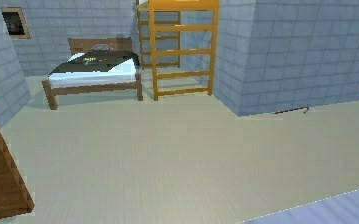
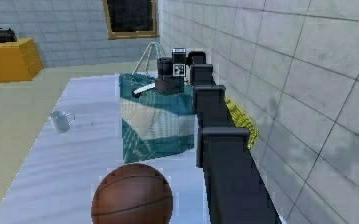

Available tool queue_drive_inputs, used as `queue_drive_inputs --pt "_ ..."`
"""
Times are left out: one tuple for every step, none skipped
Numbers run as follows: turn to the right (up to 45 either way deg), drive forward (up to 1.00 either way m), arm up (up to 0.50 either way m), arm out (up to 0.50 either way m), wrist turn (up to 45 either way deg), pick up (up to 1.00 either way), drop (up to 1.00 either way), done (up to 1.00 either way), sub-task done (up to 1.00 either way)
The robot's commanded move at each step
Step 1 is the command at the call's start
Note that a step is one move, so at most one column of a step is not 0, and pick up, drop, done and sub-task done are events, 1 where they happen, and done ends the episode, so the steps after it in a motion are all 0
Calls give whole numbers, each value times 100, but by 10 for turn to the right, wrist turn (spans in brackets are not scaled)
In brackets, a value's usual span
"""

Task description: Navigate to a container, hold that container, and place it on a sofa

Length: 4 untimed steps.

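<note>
A teal box-shaped container (image 2: 152,122) stands on a pale blue-white tabletop (image 2: 82,165) in the arm side view. The dark arm bar (image 2: 222,150) rises from the bottom edge and ends at two white marked squares (image 2: 177,58). The gripper (image 2: 155,84) sits at the container's far top edge. The box stands right at the gripper, so I cannot tell whether it holds anything.
A brown basketball (image 2: 133,200) lies near the table's front, a small clear object (image 2: 62,122) to its left, and something yellow (image 2: 243,124) by the wall. An orange cabinet (image 2: 12,60) stands beyond. Ahead are a bed (image 1: 92,70), an orange shelf frame (image 1: 179,45) and open beige floor (image 1: 177,150).
</note>
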Motion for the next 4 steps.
queue_drive_inputs --pt "0 0 -14 0 0 0 0 0 0" --pt "0 0 0 0 0 100 0 0 0" --pt "0 0 10 0 0 0 0 0 0" --pt "0 0 4 0 0 0 0 0 0"
